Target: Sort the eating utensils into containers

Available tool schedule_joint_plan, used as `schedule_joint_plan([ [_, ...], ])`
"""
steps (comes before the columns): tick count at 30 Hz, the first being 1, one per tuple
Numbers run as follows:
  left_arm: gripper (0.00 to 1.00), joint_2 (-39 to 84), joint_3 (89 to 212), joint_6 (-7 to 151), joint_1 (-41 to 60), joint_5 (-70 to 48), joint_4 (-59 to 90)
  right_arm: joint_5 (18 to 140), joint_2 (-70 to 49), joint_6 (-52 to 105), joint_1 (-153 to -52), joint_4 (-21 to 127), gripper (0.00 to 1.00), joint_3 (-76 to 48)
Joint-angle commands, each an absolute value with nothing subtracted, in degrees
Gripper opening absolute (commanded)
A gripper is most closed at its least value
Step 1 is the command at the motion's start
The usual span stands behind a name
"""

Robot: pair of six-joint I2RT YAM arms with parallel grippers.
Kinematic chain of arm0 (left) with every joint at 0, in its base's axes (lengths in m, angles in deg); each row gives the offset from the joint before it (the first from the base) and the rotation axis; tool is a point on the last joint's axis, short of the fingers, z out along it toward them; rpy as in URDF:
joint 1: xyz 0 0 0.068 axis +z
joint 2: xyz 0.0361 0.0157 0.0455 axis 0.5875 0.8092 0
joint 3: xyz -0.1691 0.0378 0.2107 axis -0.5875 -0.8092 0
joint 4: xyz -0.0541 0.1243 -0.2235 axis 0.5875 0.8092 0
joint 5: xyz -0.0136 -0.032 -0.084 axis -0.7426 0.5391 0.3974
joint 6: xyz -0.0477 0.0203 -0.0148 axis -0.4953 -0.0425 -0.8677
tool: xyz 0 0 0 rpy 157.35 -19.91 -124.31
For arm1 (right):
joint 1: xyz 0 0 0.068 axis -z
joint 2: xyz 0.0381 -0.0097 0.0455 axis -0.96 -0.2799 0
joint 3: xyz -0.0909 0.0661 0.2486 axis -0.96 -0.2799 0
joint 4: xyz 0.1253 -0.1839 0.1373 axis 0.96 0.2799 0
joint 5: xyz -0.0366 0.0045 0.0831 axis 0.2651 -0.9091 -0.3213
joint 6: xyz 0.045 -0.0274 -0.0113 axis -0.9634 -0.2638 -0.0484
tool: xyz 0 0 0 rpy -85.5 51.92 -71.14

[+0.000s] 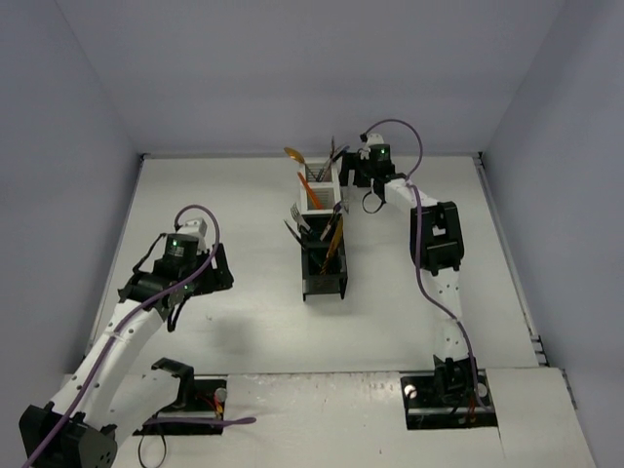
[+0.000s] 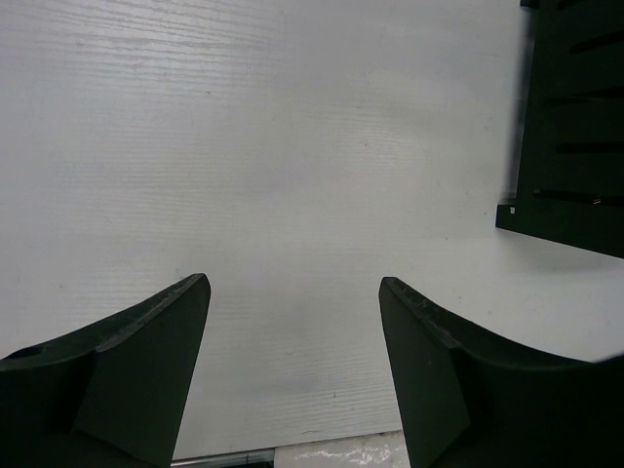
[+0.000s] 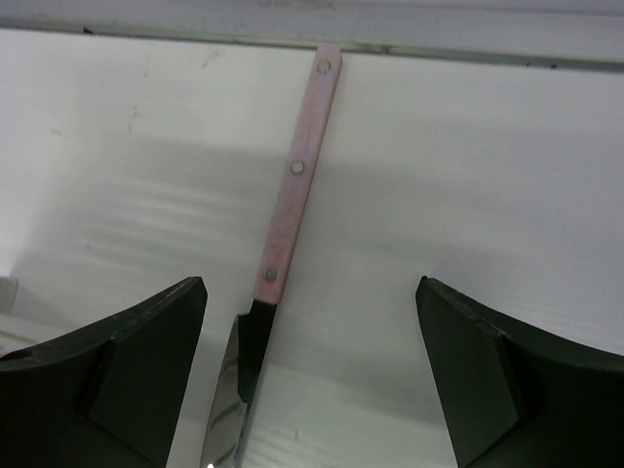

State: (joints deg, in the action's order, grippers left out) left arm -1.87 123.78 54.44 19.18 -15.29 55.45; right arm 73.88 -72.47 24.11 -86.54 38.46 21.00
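The containers (image 1: 324, 285) stand in a row at mid-table, two white slatted bins at the far end and two black at the near end. Several eating utensils stick up from them, among them a gold spoon (image 1: 292, 154) and an orange one (image 1: 334, 237). My right gripper (image 3: 312, 283) is open at the far end of the row (image 1: 354, 175). A pink-handled knife (image 3: 297, 166) sits between its fingers, nearer the left one and touching neither, blade toward the camera. My left gripper (image 2: 292, 283) is open and empty over bare table, left of a black bin (image 2: 575, 127).
The back wall's foot (image 3: 439, 49) runs just beyond the knife's handle. Side walls close in the table on the left and right. The arm base brackets (image 1: 185, 395) sit at the near edge. A purple cable (image 1: 421, 258) trails along the right arm.
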Motion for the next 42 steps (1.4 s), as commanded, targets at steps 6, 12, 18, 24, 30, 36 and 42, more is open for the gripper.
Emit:
schedule_joint_plan([
  [6, 0.67, -4.4, 127.5, 53.8, 19.7, -15.8, 57.7, 82.9, -75.9, 22.9, -87.2, 36.2, 0.94, 25.9],
  [12, 0.67, -5.7, 127.7, 54.0, 19.8, -16.7, 58.9, 86.9, -76.8, 23.3, -88.0, 37.1, 0.99, 26.4],
  [18, 0.67, -6.5, 127.9, 54.1, 19.8, -16.9, 59.4, 90.2, -78.0, 23.8, -88.4, 41.1, 1.0, 28.7],
  [24, 0.67, -7.7, 127.4, 53.9, 19.8, -17.0, 59.9, 93.0, -78.4, 24.3, -88.4, 45.9, 1.0, 30.2],
  [30, 0.67, -8.5, 127.3, 54.0, 19.8, -17.0, 60.4, 96.6, -77.0, 21.7, -86.9, 49.2, 1.0, 26.7],
  [36, 0.67, -8.5, 127.8, 54.2, 19.8, -16.5, 60.5, 96.8, -72.8, 17.2, -85.0, 49.5, 1.0, 19.2],
  [42, 0.67, -8.7, 128.5, 54.1, 19.8, -16.1, 60.4, 98.2, -64.4, 15.2, -84.4, 50.5, 1.0, 7.5],
])
